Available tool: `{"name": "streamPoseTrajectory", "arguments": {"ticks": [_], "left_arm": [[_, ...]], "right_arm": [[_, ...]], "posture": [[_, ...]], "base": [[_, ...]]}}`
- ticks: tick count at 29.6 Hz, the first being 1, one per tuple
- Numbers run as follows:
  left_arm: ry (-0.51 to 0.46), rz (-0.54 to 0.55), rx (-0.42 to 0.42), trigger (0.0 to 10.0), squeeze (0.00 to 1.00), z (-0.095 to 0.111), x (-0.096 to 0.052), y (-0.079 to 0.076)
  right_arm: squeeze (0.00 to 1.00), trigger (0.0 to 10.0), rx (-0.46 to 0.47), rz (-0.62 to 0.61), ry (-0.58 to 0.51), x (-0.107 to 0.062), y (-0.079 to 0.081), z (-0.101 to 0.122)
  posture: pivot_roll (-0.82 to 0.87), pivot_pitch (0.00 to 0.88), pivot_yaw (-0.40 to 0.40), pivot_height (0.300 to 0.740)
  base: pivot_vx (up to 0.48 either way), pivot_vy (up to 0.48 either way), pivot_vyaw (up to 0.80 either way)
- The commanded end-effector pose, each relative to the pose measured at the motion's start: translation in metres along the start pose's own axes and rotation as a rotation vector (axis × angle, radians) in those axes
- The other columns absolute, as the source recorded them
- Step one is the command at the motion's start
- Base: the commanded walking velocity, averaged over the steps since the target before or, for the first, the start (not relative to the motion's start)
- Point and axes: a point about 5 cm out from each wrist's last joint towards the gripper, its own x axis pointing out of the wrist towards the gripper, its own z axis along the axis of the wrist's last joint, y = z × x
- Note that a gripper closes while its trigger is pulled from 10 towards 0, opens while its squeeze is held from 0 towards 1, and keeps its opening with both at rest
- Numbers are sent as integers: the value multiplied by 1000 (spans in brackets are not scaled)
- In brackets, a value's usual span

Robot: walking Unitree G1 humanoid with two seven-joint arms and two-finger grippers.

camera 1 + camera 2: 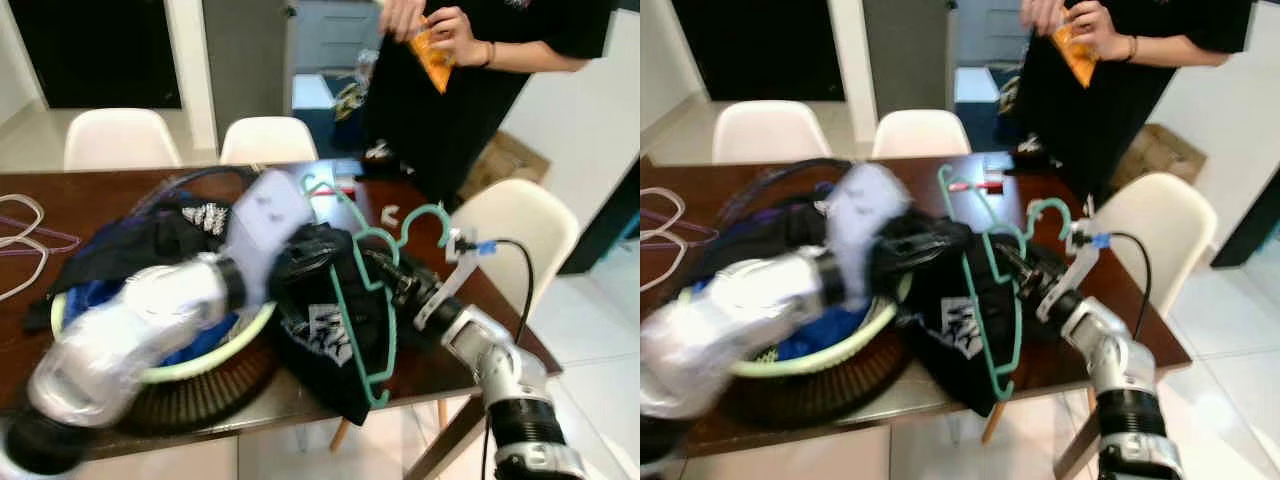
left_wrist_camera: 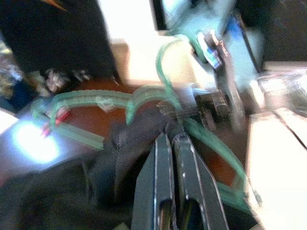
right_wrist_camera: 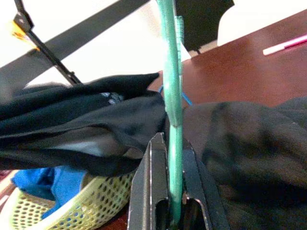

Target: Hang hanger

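- Hanger: green plastic, held up above the near edge of the brown table, at about four o'clock from the yellow-green laundry basket. Its hook points up toward one o'clock, and a black garment with white print is partly beneath it.
- Right gripper: its two black fingers are pinched narrowly on the hanger's bar, as the right wrist view shows plainly, with the green bar running straight up between them.
- Left gripper: fingers drawn nearly together at the black cloth near the hanger's shoulder. They seem to be nipping the fabric, though blur leaves that uncertain.
- Step in hand, as I judge it: getting ready to dress the hanger, which is held over the garment but not yet in its neck.
- To do it well: keep the right grip firm and the hanger steady, so it does not swivel. Let the left hand pull the cloth outward along the arm of the hanger, not downward, or the fabric may slip off.
- Person at twelve o'clock, beyond the table, holds an orange packet; keep the hook clear of them.
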Motion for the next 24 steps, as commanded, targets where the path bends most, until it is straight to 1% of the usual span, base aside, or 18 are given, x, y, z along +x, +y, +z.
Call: {"name": "streamPoseTrajectory", "arguments": {"ticks": [1,3,4,6,7,8,9,11,13,14,15,16,17,18,19,20,21,24], "left_arm": [[-30,-73,-19,10000,0,10,-8,-7],[100,-181,-17,10000,0,4,-44,-19],[100,-181,-17,10000,0,4,-44,-19],[282,-257,-56,10000,0,-14,-62,-40],[282,-257,-56,10000,0,-14,-62,-40],[379,-292,-99,10000,0,-29,-67,-54],[379,-292,-99,10000,0,-29,-67,-54],[514,-349,-194,10000,0,-51,-75,-81],[514,-349,-194,10000,0,-51,-75,-81],[675,-405,-263,10000,0,-69,-82,-105],[675,-405,-263,10000,0,-69,-82,-105],[751,-426,-275,10000,0,-76,-87,-113],[751,-426,-275,10000,0,-76,-87,-113],[815,-430,-293,10000,0,-81,-93,-117],[815,-430,-293,10000,0,-81,-93,-117],[852,-385,-273,10000,0,-88,-94,-111],[847,-340,-266,10000,78,-90,-95,-105],[841,-308,-263,10000,78,-91,-95,-101]], "right_arm": [[0,10000,7,3,-1,-1,0,1],[0,10000,19,7,-6,-1,0,2],[0,10000,19,7,-6,-1,0,2],[0,10000,24,7,-10,-2,0,3],[0,10000,24,7,-10,-2,0,3],[0,10000,25,7,-9,-2,0,3],[0,10000,25,7,-9,-2,0,3],[0,10000,25,8,-7,-2,0,4],[0,10000,25,8,-7,-2,0,4],[0,10000,26,8,-4,-2,1,4],[0,10000,26,8,-4,-2,1,4],[0,10000,27,8,-4,-2,1,4],[0,10000,27,8,-4,-2,1,4],[0,10000,29,8,-3,-2,1,5],[0,10000,29,8,-3,-2,1,5],[0,10000,29,8,-3,-2,1,5],[0,10000,29,9,-2,-2,1,5],[0,10000,29,9,-1,-1,1,5]], "posture": [[111,54,-55,740],[125,63,-50,740],[125,63,-50,740],[129,69,-50,740],[129,69,-50,740],[133,73,-51,740],[133,73,-51,740],[126,77,-49,740],[126,77,-49,740],[129,83,-50,740],[129,83,-50,740],[129,83,-50,740],[129,83,-50,740],[128,84,-51,740],[128,84,-51,740],[124,83,-51,740],[123,83,-51,740],[123,83,-51,740]], "base": [[0,0,0],[0,0,0],[0,0,0],[0,0,0],[0,0,0],[0,0,0],[0,0,0],[0,0,0],[0,0,0],[0,0,0],[0,0,0],[0,0,0],[0,0,0],[0,0,0],[0,0,0],[0,0,0],[0,0,0],[0,0,0]]}}
